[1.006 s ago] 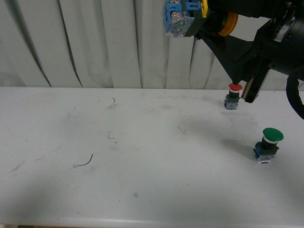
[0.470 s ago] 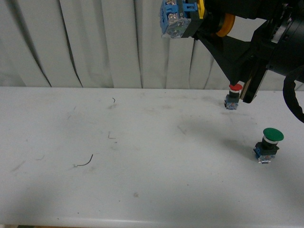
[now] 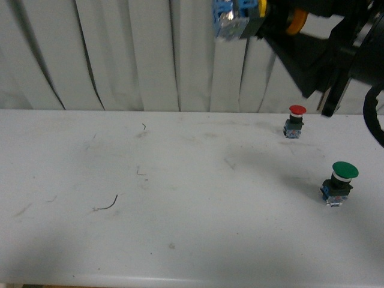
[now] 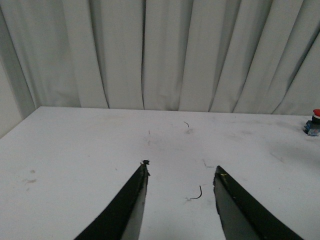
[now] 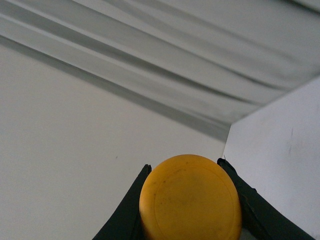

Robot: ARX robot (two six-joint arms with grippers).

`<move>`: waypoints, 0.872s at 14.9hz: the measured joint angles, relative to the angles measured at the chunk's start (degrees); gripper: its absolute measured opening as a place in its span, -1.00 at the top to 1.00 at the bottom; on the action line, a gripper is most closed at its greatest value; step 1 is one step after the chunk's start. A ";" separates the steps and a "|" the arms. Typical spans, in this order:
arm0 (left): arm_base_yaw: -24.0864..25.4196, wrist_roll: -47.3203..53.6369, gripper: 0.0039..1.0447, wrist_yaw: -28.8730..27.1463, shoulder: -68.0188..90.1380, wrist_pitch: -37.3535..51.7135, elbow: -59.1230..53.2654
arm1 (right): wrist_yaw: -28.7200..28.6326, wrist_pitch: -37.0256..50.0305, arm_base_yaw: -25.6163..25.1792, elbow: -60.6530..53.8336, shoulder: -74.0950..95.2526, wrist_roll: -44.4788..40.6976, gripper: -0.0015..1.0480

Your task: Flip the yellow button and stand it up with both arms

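Note:
High above the table's back right, my right gripper [image 3: 270, 18] is shut on the yellow button [image 3: 237, 15]. The button lies sideways in the air, its blue-and-clear base pointing left and its yellow cap mostly hidden by the arm. In the right wrist view the round yellow cap of the yellow button [image 5: 190, 199] fills the space between the right gripper [image 5: 186, 172] fingers. My left gripper [image 4: 181, 171] is open over bare table, with nothing between its fingers. It does not show in the front view.
A red-capped button [image 3: 295, 121] stands upright at the back right of the white table [image 3: 180, 180], also the red-capped button [image 4: 315, 123] at the left wrist view's edge. A larger green-capped button [image 3: 339, 182] stands nearer on the right. Small wire scraps [image 3: 108, 204] lie at left. Curtains hang behind.
My right arm has risen and shifted slightly right with the yellow button, which now sits partly above the frame's top. The red-capped button is now uncovered.

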 joint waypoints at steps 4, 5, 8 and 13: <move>0.00 0.00 -0.63 0.00 0.00 0.02 0.00 | 13.90 -12.87 -1.38 3.82 -6.25 -29.75 0.34; 0.00 0.00 -0.76 0.00 0.00 0.00 0.00 | 17.03 -17.86 -2.40 4.00 -6.14 -36.54 0.34; 0.00 0.02 -0.88 0.00 0.00 0.00 0.00 | 30.95 -33.97 -10.16 10.08 -4.61 -67.71 0.34; 0.00 0.04 -0.88 0.00 0.00 0.00 0.00 | 35.21 -48.22 -13.49 24.33 12.72 -68.94 0.34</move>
